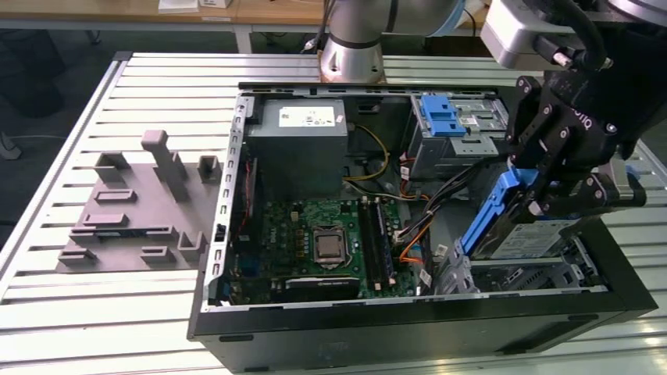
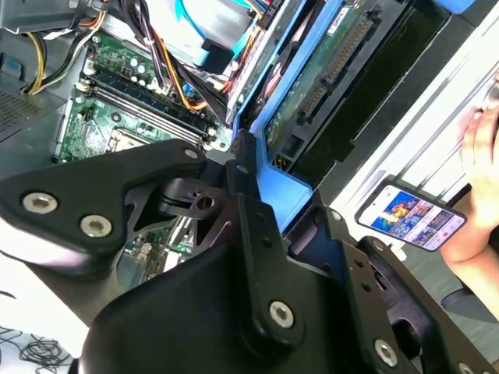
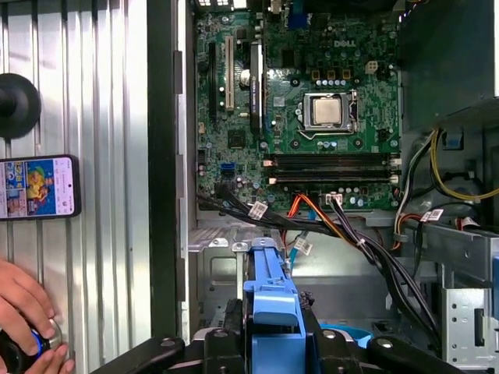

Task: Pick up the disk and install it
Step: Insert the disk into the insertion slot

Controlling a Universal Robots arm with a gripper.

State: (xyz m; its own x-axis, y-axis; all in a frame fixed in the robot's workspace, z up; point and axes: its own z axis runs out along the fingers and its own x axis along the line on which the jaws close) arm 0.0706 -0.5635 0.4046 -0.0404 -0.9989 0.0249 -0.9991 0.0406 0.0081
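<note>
Right now the claw (image 1: 526, 195) is clamped on the disk (image 1: 498, 226), pinching the blue bracket (image 3: 271, 300) at one end. The drive hangs tilted just below the claw, with its low end down at the drive cage (image 1: 532, 269). I can't tell if it's touching the cage, but it doesn't look seated to me.

Handling-wise, I'd guess it's a dense, stiff little brick, heavy for its size. The bare circuit board (image 2: 312, 86) on its underside is the fragile bit. The plastic frame is the sane place to grab, though plastic flexes. Holding one end also means the weight levers on the grip, so I reckon it could pivot if it bumps the cage.

What's in the box: the open computer case (image 1: 417, 316) holds the motherboard (image 1: 312, 242) off to one side of the claw. A bundle of cables (image 3: 343, 226) runs close beside the disk, and the grey power supply (image 1: 302, 133) sits at the corner farthest from the claw. Just outside the case wall nearest the claw, a person's hand (image 3: 23, 312) and a phone (image 3: 39, 187) are on the table (image 3: 93, 117).
</note>
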